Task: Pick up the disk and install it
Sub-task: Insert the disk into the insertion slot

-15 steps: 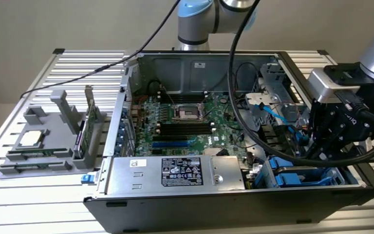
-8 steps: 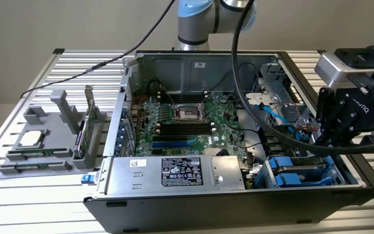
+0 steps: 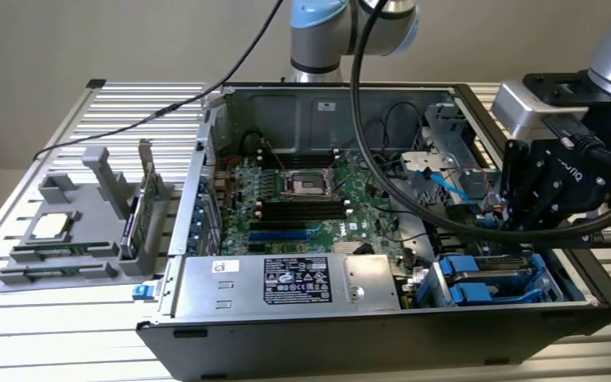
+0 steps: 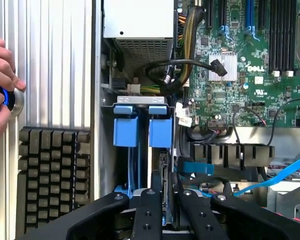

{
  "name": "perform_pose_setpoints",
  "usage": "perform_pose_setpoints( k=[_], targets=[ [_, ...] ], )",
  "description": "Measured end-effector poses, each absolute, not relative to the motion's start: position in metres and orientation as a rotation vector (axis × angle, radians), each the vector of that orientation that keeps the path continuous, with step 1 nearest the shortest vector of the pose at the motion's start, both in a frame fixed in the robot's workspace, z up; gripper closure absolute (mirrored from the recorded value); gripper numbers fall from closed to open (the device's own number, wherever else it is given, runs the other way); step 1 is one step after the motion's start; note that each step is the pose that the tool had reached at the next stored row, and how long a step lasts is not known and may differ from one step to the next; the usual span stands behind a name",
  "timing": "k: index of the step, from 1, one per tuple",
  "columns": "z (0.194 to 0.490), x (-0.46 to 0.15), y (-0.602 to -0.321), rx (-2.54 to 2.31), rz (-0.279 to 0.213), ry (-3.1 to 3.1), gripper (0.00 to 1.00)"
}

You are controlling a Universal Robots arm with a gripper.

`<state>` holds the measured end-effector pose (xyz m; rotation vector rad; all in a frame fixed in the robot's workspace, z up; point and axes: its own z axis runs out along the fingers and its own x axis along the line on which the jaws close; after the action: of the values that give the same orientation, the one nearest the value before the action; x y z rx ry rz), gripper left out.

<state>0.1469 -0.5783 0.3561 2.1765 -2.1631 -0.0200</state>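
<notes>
Gripper (image 3: pixel 509 224) (image 4: pixel 166 190) hangs over the front cnr of the open PC case (image 3: pixel 391 334), at the drive bay (image 3: pixel 547 278). That bay sits inside the case, on the exterior view's right of the PSU box (image 3: pixel 284 282) (image 4: pixel 137 20).

The wrist view shows the gripper's fingers (image 4: pixel 147 210) drawn narrow, one each side of a thin dark slab w/ a bit of blue at its edge. That slab is the disk (image 4: pixel 164 170), seen edge-on, and the gripper is clamped on it. The disk stands upright in the case's bay, in line w/ one of two blue tabs (image 4: pixel 160 131). It's the tab nearer the mobo (image 4: pixel 240 75) (image 3: pixel 295 211); the other tab (image 4: pixel 126 131) is just beside it, nearer the case wall. Can't tell if the disk is seated all the way down.

A blue cable (image 4: pixel 285 172) (image 3: pixel 445 187) crosses inside the case, near the bay on the mobo side.

Outside the case:
- A hand (image 4: pixel 0 85) over the slatted tabletop (image 4: pixel 55 60) (image 3: pixel 72 318), fingers round a small button w/ a blue ring (image 4: pixel 7 99).
- A black keyed pad (image 4: pixel 52 175) just beside the case wall.
- A grey fixture (image 3: pixel 83 231) close beside the case, on the exterior view's left, w/ a small square chip (image 3: pixel 56 227) on it.
</notes>
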Motion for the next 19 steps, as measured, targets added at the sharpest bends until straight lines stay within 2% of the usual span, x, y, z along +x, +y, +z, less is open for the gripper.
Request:
perform_pose_setpoints(
  k=[12,19],
  targets=[
    [0.396,0.138,-0.578,2.177,-0.02,-2.163,0.8],
    [0.4,0.136,-0.56,2.18,-0.013,-2.166,0.8]
  ],
)
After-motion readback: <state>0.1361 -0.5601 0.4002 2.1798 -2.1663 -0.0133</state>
